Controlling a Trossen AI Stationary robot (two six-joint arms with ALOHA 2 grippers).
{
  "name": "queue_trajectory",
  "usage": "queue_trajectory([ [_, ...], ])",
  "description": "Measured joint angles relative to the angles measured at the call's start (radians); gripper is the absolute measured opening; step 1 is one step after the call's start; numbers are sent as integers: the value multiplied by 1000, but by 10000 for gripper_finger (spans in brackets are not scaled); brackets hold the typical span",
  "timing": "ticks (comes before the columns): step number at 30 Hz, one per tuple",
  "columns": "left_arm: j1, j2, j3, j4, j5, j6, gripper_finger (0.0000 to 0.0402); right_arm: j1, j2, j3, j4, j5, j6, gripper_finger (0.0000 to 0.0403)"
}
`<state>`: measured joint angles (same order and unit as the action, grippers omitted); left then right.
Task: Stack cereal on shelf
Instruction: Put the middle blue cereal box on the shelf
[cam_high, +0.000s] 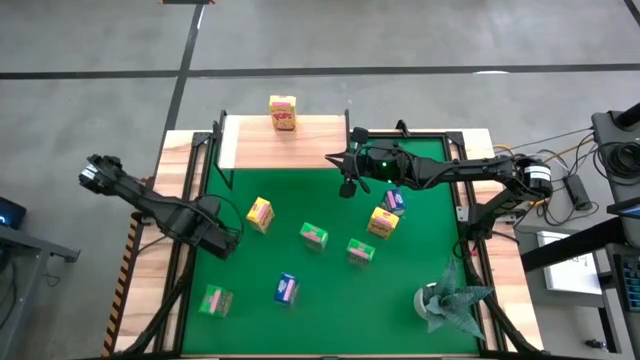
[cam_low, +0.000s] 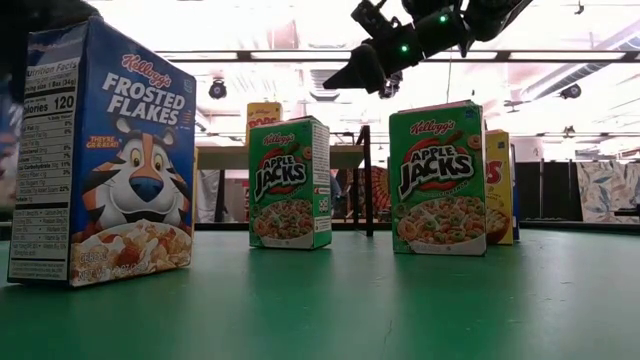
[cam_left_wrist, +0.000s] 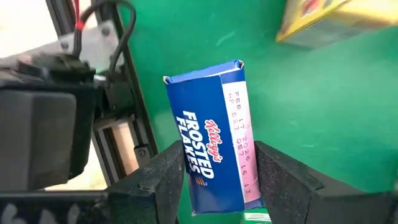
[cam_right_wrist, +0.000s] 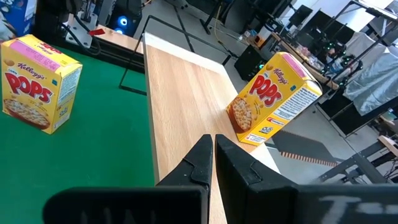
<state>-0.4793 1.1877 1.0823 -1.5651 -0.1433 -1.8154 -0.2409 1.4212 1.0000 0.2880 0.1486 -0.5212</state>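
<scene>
Your left gripper (cam_left_wrist: 217, 180) clamps a blue Frosted Flakes box (cam_left_wrist: 213, 140) at nine o'clock — right gripper (cam_right_wrist: 211, 158) is pinched closed, empty, over the shelf (cam_right_wrist: 186, 99).

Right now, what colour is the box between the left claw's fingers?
Blue Frosted Flakes box, with a pink-and-white edge strip; left wrist view shows it best.

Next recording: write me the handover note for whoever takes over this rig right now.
Left tool: closed around a blue Frosted Flakes box at the mat's left edge.
Right tool: shut and empty, over the shelf at its right end.
Done: one yellow Pops box stands on the shelf.
Left: the held blue box, plus boxes on the mat: yellow and, green and, blue and.
</scene>
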Motion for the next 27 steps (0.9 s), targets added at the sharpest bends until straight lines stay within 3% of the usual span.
queue_trajectory([
  [8, 0, 11, 192, -6, -214, 139, 168, 0, 0, 0, 0, 0, 9, 9],
  [18, 41, 118, 519, -5, -475, 743, 168, 0, 0, 0, 0, 0, 16, 9],
  [27, 234, 163, 637, -6, -488, 1323, 168, 0, 0, 0, -24, 0, 31, 9],
])
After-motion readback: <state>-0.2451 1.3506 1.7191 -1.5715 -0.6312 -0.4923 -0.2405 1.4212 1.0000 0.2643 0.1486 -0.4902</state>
